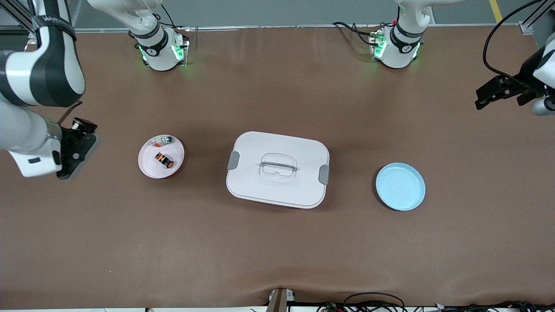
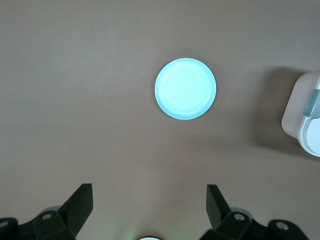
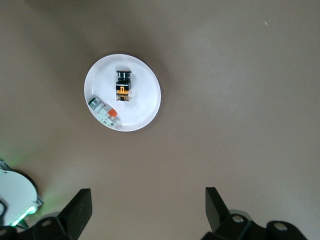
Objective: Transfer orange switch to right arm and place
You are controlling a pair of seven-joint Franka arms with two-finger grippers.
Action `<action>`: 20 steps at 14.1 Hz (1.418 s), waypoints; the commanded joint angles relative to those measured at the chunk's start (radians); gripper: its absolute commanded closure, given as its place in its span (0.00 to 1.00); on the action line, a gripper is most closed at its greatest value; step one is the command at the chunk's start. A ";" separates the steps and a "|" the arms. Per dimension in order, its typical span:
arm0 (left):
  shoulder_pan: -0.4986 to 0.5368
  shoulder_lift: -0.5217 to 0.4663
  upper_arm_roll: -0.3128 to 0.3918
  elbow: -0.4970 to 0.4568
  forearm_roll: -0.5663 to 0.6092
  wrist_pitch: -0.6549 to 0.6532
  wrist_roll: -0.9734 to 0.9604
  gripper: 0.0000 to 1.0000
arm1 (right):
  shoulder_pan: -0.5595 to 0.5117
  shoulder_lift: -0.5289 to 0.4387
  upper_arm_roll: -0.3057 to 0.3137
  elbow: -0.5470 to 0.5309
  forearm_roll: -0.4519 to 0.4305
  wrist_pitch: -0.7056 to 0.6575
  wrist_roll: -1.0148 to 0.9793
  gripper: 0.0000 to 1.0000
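Two grippers stand wide open and empty. Front view: the orange switch (image 1: 164, 160) lies on the pink plate (image 1: 148, 168) at centre-left; the right gripper (image 1: 78, 149) moves at the left edge, the left gripper (image 1: 498, 92) waits at upper right. Left wrist view: the blue plate (image 2: 185, 89) shows at centre. Right wrist view: the switch lies beside a whitish part (image 3: 104, 111) at upper left; a good pick probably closes across its black body.

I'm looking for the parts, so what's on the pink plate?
On the pink plate lie two parts: the orange switch near the middle and a small whitish part with green and orange bits by the rim. Whatever lies under them is hidden.
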 commanded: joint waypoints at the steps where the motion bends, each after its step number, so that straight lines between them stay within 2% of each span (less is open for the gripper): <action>1: 0.012 -0.048 -0.005 -0.049 -0.018 0.022 0.011 0.00 | -0.012 0.012 0.015 0.086 -0.020 -0.105 0.184 0.00; 5: 0.013 -0.092 -0.004 -0.099 -0.047 0.053 0.012 0.00 | -0.012 -0.017 0.013 0.109 0.001 -0.138 0.361 0.00; 8: 0.012 -0.104 -0.004 -0.110 -0.049 0.054 0.014 0.00 | -0.019 -0.017 0.012 0.169 0.017 -0.157 0.497 0.00; 11: 0.012 -0.111 -0.004 -0.110 -0.049 0.053 0.014 0.00 | -0.087 -0.017 0.012 0.186 0.130 -0.162 0.684 0.00; 14: 0.012 -0.109 -0.002 -0.110 -0.047 0.048 0.015 0.00 | -0.093 -0.017 0.012 0.223 0.143 -0.162 0.853 0.00; 20: 0.012 -0.108 -0.002 -0.110 -0.046 0.040 0.014 0.00 | -0.099 -0.031 0.012 0.255 0.166 -0.164 0.864 0.00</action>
